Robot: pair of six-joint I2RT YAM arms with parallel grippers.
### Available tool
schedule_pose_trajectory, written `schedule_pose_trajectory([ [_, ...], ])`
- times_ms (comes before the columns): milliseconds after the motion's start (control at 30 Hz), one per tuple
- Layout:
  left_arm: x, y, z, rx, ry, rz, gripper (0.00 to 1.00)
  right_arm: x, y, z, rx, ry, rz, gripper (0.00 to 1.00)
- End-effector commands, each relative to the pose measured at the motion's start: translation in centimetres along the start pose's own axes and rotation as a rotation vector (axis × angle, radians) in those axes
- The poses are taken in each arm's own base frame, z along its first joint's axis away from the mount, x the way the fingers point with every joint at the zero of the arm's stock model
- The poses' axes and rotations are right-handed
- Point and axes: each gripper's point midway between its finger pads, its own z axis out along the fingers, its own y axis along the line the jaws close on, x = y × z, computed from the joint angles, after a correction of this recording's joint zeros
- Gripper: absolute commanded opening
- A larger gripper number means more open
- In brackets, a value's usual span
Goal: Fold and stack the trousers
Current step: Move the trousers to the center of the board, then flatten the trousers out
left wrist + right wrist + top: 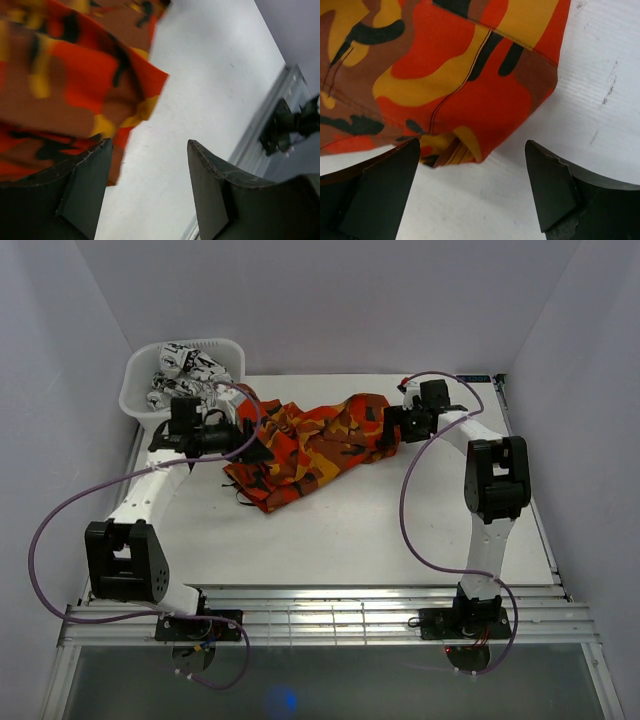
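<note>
Camouflage trousers (310, 445) lie bunched (seemingly half-folded) on the table (330, 530). The left gripper (150, 145) and right gripper (472, 144) flank them, jaws spread, grasping nothing.

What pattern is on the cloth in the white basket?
The cloth in the basket has a black-and-white print, clearest in the top external view.

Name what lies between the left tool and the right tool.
The trousers, bunched up, span from the left tool to the right tool; the top view shows it.
</note>
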Motion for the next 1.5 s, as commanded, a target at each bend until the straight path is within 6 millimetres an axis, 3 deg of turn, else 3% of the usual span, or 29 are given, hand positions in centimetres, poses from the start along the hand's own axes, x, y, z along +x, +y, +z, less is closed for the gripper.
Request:
schedule_pose_trajectory([
  [0,-6.1,3.6,-5.8,-0.158,-0.194,-0.034,0.72,-1.6,-0.9,1.9,0.064,-0.011,0.022,0.91],
  [33,-6.6,6.2,-7.4,-0.228,-0.23,-0.074,0.72,-1.0,-1.2,2.3,0.071,0.015,0.029,0.94],
  [67,-7.4,7.4,-8.0,-0.269,-0.259,-0.072,0.73,-0.7,-1.2,2.6,0.067,0.027,0.031,0.89],
  [133,-8.3,10.4,-8.9,-0.395,-0.28,-0.069,0.73,0.6,-1.3,3.0,0.057,0.07,0.024,0.71],
  [167,-8.4,11.9,-8.5,-0.419,-0.28,-0.067,0.73,1.0,-1.2,2.9,0.052,0.079,0.017,0.58],
  [233,-8.6,14.0,-8.4,-0.477,-0.292,-0.093,0.72,2.4,-0.9,1.8,0.046,0.101,-0.018,0.45],
  [300,-7.9,16.5,-7.2,-0.485,-0.277,-0.132,0.7,2.5,-0.7,-0.2,0.052,0.088,-0.045,0.2],
  [333,-7.8,17.6,-7.1,-0.51,-0.283,-0.161,0.7,4.6,-1.0,-0.8,0.065,0.124,-0.043,0.1],
  [400,-7.4,20.4,-6.4,-0.545,-0.298,-0.188,0.66,5.0,-1.2,-3.2,0.079,0.114,-0.063,0.08],
  [433,-8.3,21.5,-6.7,-0.575,-0.339,-0.184,0.65,7.0,-1.4,-3.8,0.085,0.15,-0.055,0.08],
  [500,-8.0,23.9,-6.3,-0.599,-0.351,-0.217,0.62,7.4,-2.2,-6.2,0.11,0.134,-0.068,0.08],
  [533,-8.5,24.7,-6.3,-0.602,-0.366,-0.222,0.61,8.9,-2.2,-6.8,0.111,0.158,-0.064,0.08],
  [567,-10.1,25.2,-6.5,-0.604,-0.393,-0.213,0.61,8.7,-2.4,-8.0,0.12,0.145,-0.089,0.08],
  [633,-10.2,27.3,-6.0,-0.615,-0.4,-0.234,0.61,9.9,-2.5,-9.2,0.116,0.173,-0.094,0.08],
  [667,-11.6,27.6,-6.4,-0.617,-0.425,-0.216,0.61,10.5,-2.2,-9.8,0.106,0.182,-0.103,0.08],
  [733,-12.0,28.3,-6.1,-0.608,-0.424,-0.205,0.61,11.6,-1.6,-10.5,0.075,0.215,-0.135,0.08],
  [767,-12.3,27.9,-5.9,-0.586,-0.413,-0.197,0.62,11.5,-1.2,-10.9,0.062,0.215,-0.148,0.09],
  [833,-13.1,24.6,-5.1,-0.428,-0.389,-0.138,0.67,11.9,-0.3,-11.8,0.015,0.242,-0.166,0.2],
  [867,-14.2,22.1,-5.5,-0.381,-0.397,-0.091,0.76,11.3,0.0,-12.2,0.008,0.23,-0.177,0.31],
  [933,-13.2,18.3,-4.5,-0.273,-0.348,-0.038,0.82,9.9,0.6,-12.9,-0.008,0.196,-0.195,0.51],
  [967,-14.2,15.7,-5.3,-0.258,-0.362,0.016,0.88,9.3,0.9,-13.5,-0.009,0.181,-0.199,0.7],
  [1033,-12.3,13.3,-4.3,-0.234,-0.312,0.044,0.9,7.5,1.2,-14.2,-0.013,0.141,-0.219,0.85],
  [1100,-11.9,10.4,-4.4,-0.228,-0.301,0.098,0.91,6.5,1.9,-14.9,-0.032,0.117,-0.234,0.88],
  [1200,-7.8,10.4,-4.4,-0.283,-0.234,0.013,0.89,3.5,4.3,-15.5,-0.089,0.035,-0.278,0.88],
  [1233,-5.2,10.7,-4.0,-0.302,-0.189,-0.07,0.89,2.2,5.1,-15.7,-0.105,0.002,-0.293,0.88],
  [1333,-2.9,9.7,-4.1,-0.298,-0.181,-0.124,0.88,-0.7,8.9,-14.4,-0.171,-0.045,-0.336,0.88],
  [1367,-0.6,9.6,-3.7,-0.287,-0.158,-0.168,0.88,-0.8,9.7,-13.1,-0.193,-0.029,-0.337,0.88],
  [1400,-0.2,9.3,-3.6,-0.283,-0.163,-0.185,0.88,-1.5,11.8,-12.1,-0.225,-0.043,-0.352,0.88],
  [1467,1.4,9.2,-3.1,-0.277,-0.161,-0.263,0.88,-2.8,13.8,-10.1,-0.265,-0.052,-0.366,0.88],
])
